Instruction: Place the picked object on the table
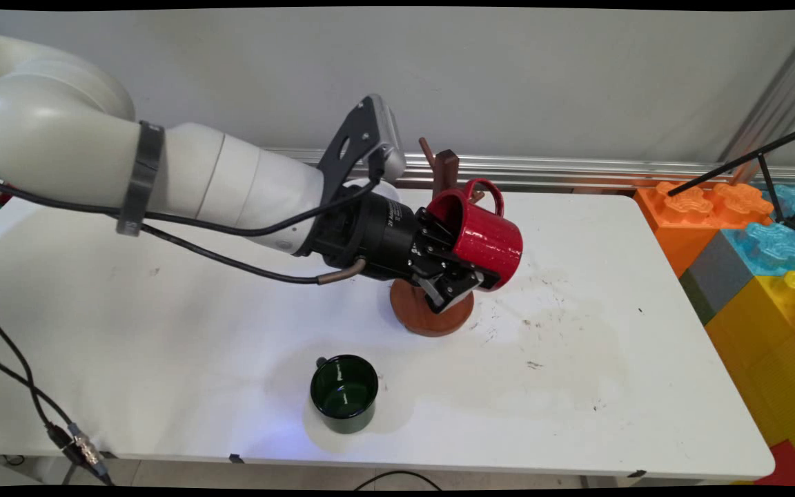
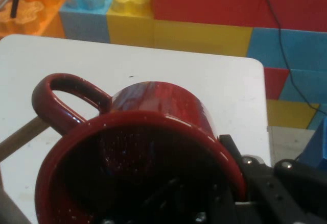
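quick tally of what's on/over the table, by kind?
Mugs: 2, red mug clamped in the gripper, green mug upright on the table
Wooden mug stands: 1, mug stand behind the gripper
Total: 3

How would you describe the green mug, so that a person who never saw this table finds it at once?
Start at the white table and find the round wooden stand near its middle. Nearer the camera stands the green mug, upright, alone. Unlike the red mug held sideways in the gripper, it is dark green and untouched.
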Controlling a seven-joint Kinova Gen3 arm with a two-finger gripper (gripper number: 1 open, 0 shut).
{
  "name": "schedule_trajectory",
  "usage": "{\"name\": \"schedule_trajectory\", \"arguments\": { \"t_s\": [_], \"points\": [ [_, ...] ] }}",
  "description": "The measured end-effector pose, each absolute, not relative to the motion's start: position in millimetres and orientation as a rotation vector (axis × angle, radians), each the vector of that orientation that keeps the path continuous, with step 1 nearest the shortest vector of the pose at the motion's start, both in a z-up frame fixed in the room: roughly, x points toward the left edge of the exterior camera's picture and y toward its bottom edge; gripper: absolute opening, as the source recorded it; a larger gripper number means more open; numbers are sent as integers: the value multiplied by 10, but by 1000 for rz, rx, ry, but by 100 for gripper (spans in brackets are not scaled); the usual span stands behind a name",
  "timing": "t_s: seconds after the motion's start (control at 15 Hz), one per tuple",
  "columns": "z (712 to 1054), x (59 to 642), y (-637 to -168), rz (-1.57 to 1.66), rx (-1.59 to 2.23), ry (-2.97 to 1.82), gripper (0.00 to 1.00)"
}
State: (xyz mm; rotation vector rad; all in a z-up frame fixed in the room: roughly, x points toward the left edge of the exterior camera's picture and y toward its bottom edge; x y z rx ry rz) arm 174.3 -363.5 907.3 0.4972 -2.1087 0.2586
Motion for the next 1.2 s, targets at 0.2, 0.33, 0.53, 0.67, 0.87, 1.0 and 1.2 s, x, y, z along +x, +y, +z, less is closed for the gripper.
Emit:
{"name": "schedule_trajectory", "arguments": {
  "t_s": [0.2,0.33,0.53,0.67,0.87,1.0,1.2],
  "points": [
    [9124,1792,-3602,249,458,-2112,0],
    [9156,1840,-3583,245,432,-2121,0],
    [9229,1989,-3573,245,378,-2165,0],
    [9299,2106,-3593,244,346,-2201,0],
    [9461,2282,-3643,239,269,-2257,0],
    [9562,2399,-3668,239,195,-2302,0],
    [9694,2570,-3712,260,88,-2379,0]
  ]
}}
